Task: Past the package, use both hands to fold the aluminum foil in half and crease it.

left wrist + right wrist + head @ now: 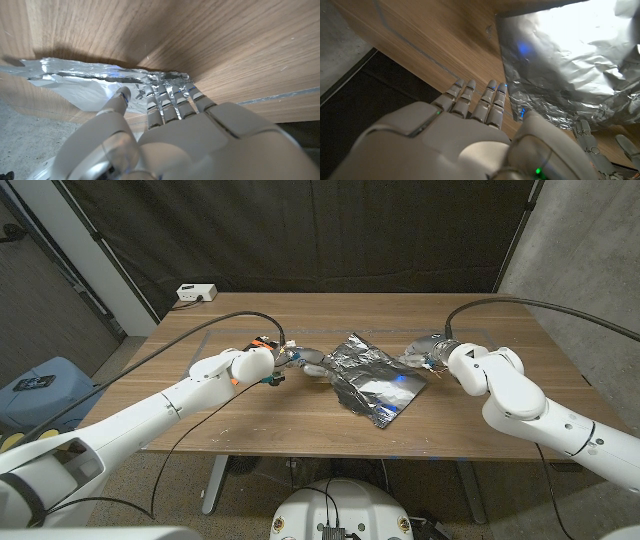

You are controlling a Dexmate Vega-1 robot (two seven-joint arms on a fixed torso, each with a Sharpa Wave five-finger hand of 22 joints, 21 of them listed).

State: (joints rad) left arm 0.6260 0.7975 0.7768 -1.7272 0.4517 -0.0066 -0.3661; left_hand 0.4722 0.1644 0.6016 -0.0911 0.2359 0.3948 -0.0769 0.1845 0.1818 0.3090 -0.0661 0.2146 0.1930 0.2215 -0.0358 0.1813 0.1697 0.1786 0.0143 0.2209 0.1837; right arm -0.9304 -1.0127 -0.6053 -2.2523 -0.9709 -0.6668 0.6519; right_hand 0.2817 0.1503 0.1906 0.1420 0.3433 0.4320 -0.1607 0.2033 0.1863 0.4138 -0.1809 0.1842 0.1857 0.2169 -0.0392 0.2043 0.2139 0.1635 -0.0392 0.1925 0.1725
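A crumpled sheet of aluminum foil (372, 380) lies mid-table, its far part raised in a wrinkled flap. My left hand (292, 365) meets the foil's left end. In the left wrist view its fingertips (170, 92) sit in the bunched foil edge (100, 75) and the thumb lies against the sheet, so it touches that edge. My right hand (424, 358) is at the foil's right end. In the right wrist view the foil (570, 55) has its crinkled edge beyond the tips of the open thumb and fingers (487, 100), not pinched.
A white power strip (197, 293) sits at the table's far left corner. A blue bin (45, 385) stands off the table's left side. Dark curtains hang behind. Bare wood (480, 420) surrounds the foil.
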